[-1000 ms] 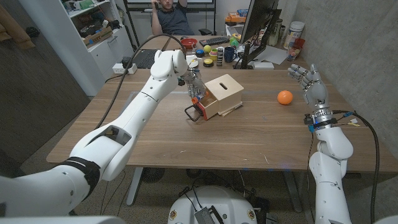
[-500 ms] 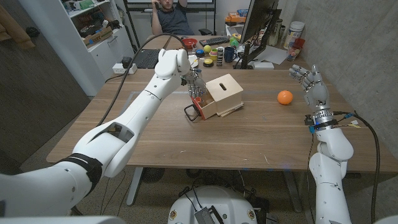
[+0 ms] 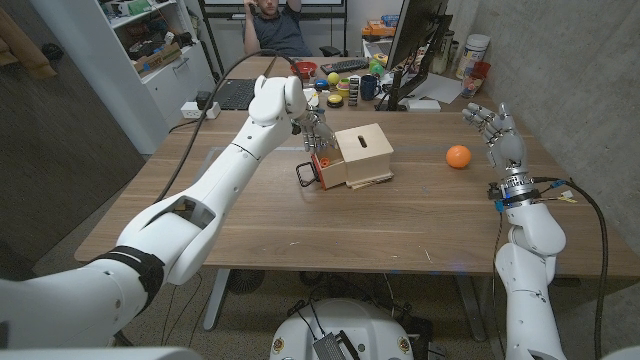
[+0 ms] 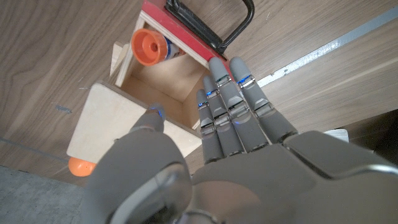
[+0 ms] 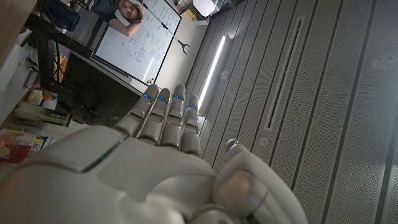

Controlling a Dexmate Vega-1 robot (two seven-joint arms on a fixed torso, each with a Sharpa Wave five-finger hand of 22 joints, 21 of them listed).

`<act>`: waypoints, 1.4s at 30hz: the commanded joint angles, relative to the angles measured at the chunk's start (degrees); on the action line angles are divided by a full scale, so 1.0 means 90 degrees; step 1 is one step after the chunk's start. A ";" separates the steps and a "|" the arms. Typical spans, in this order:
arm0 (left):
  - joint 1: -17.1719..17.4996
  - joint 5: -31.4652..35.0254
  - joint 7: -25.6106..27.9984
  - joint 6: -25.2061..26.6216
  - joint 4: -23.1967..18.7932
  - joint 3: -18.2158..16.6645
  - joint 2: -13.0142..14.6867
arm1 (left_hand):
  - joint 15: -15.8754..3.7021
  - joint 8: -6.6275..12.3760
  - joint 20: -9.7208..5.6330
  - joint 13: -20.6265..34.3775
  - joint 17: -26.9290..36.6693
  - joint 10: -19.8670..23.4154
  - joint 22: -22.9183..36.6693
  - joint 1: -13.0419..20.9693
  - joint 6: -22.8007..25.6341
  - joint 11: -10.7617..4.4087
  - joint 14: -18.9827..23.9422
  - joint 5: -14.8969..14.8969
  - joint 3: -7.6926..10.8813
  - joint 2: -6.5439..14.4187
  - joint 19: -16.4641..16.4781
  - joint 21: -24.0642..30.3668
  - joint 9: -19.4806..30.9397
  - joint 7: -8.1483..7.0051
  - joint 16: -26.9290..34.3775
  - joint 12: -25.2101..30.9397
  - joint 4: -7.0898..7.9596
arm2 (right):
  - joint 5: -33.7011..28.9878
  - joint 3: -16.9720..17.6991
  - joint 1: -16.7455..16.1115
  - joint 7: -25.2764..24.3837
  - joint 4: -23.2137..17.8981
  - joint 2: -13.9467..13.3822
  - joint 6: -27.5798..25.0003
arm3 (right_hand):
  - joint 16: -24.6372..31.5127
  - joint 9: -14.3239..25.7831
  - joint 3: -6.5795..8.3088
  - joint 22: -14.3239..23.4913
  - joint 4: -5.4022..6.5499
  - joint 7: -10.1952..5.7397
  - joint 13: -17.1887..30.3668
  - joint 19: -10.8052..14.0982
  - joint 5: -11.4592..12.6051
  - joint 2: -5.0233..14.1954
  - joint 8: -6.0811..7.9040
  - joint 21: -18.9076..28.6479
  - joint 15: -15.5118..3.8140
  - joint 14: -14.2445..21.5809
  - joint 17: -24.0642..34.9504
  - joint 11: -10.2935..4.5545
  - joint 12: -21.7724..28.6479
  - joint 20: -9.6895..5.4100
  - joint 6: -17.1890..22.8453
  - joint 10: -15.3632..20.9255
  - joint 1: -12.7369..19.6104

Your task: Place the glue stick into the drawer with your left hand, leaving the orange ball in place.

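The glue stick with its orange cap lies inside the open drawer, which has a red front and a black handle. The drawer sticks out of a small wooden box at mid table. My left hand hovers just above the drawer, holding nothing, its fingers straight and reaching over the drawer's front. The orange ball sits on the table to the right of the box, and also shows beyond the box as the ball. My right hand is raised off the table beside the ball, fingers spread, empty.
A monitor, keyboard, cups and small items crowd the table's far edge. A laptop lies at the far left. A person sits behind the table. Bare wood lies in front of the box.
My left hand has shifted slightly over the drawer. The box has now turned a little. The right arm and the ball have not moved.
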 commanded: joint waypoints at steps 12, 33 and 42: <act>0.0201 0.0165 -0.0146 0.0032 -0.0842 -0.0220 0.0104 | -0.0376 0.0069 -0.0045 0.0014 0.0005 -0.0023 0.0020 -0.0054 -0.0014 -0.0005 -0.0065 0.0066 -0.0018 -0.0053 -0.0017 -0.0027 0.0010 0.0023 0.0065 0.0033 0.0007 | 0.0006 -0.0036 0.0076 0.0029 0.0082 0.0006 -0.0041 | 0.0046 0.0010 -0.0039 0.0016 0.0001 -0.0041 0.0029 0.0001 0.0041 -0.0045 0.0034 -0.0024 0.0004 0.0063 0.0009 -0.0026 0.0003 -0.0028 0.0016 0.0015 0.0013; 0.0633 0.0443 -0.0043 0.0053 -0.1766 -0.0568 0.0192 | -0.0369 0.0088 -0.0030 0.0009 -0.0024 -0.0092 0.0022 -0.0051 -0.0038 -0.0017 -0.0142 0.0098 -0.0024 -0.0069 -0.0067 -0.0074 0.0010 0.0012 0.0083 0.0038 0.0009 | -0.0045 -0.0084 -0.0065 -0.0001 -0.0094 0.0061 -0.0082 | 0.0044 0.0010 -0.0055 0.0016 0.0002 -0.0036 0.0029 0.0002 0.0044 -0.0049 0.0038 -0.0047 0.0007 0.0068 0.0010 -0.0003 0.0003 -0.0032 0.0027 0.0020 0.0009; 0.0861 0.0540 0.0164 -0.0019 -0.2147 -0.0746 0.0223 | -0.0339 0.0079 -0.0022 0.0009 -0.0029 -0.0130 0.0023 -0.0058 -0.0089 -0.0024 -0.0193 0.0109 -0.0034 -0.0086 -0.0071 -0.0089 0.0010 0.0006 0.0087 0.0039 0.0012 | -0.0014 -0.0112 -0.0087 0.0005 -0.0090 0.0083 -0.0095 | 0.0041 0.0009 -0.0067 0.0017 0.0003 -0.0036 0.0028 0.0003 0.0046 -0.0053 0.0038 -0.0063 0.0007 0.0063 0.0010 0.0005 0.0004 -0.0035 0.0029 0.0025 0.0005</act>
